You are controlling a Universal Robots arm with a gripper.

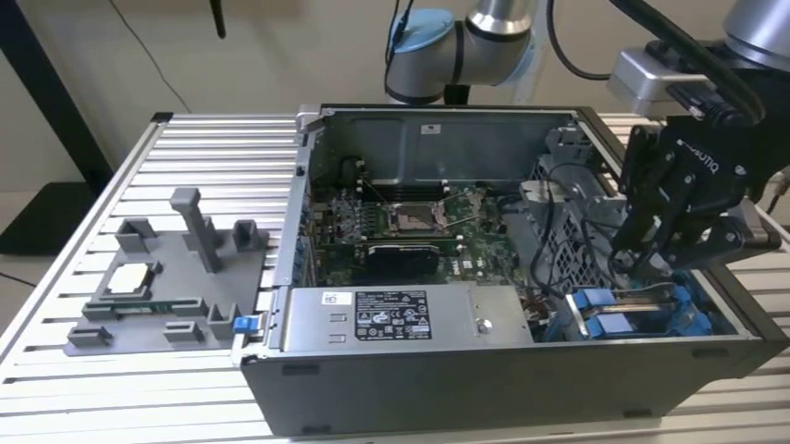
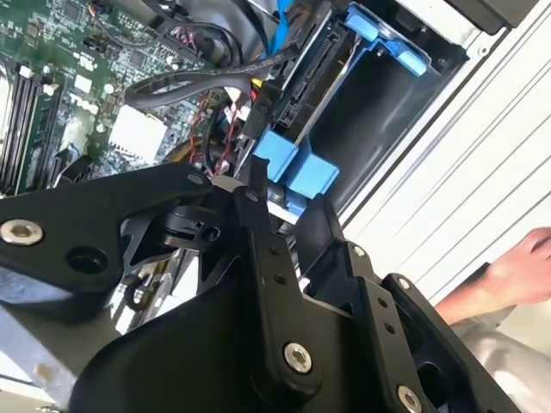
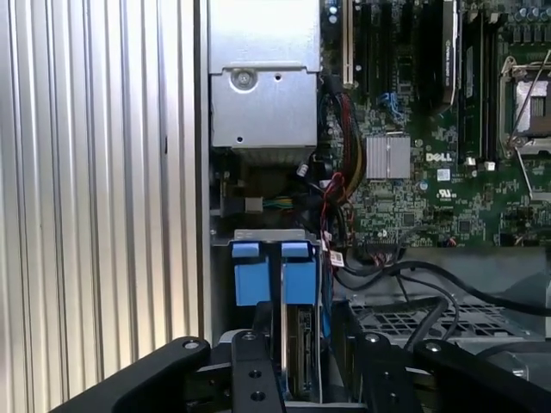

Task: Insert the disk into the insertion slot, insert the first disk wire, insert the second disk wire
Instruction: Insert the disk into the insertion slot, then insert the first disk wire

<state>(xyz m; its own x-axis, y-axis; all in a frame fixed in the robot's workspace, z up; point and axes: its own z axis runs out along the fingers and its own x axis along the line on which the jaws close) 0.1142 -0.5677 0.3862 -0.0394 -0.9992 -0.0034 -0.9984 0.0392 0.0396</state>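
Note:
The disk (image 3: 299,340) stands on edge inside the insertion slot (image 2: 379,103) of the drive cage, its blue frame tabs (image 3: 271,271) sticking out at the mouth. In the exterior view these tabs (image 1: 605,314) lie at the case's front corner on the exterior view's right. My gripper (image 1: 635,268) hangs just above them. In both wrist views its black fingers (image 2: 254,194) stand apart on either side of the disk's edge, gripping nothing. A black wire (image 2: 198,77) loops to a black plug (image 2: 261,105) at the disk's connector end; I cannot tell whether it is seated.
The open computer case (image 1: 494,370) lies on a slatted metal table (image 1: 185,148), with motherboard (image 1: 408,222) and grey power supply box (image 1: 395,319) inside. A grey fixture (image 1: 173,277) with parts stands at the exterior view's left. A person's hand (image 2: 516,267) rests beside the case.

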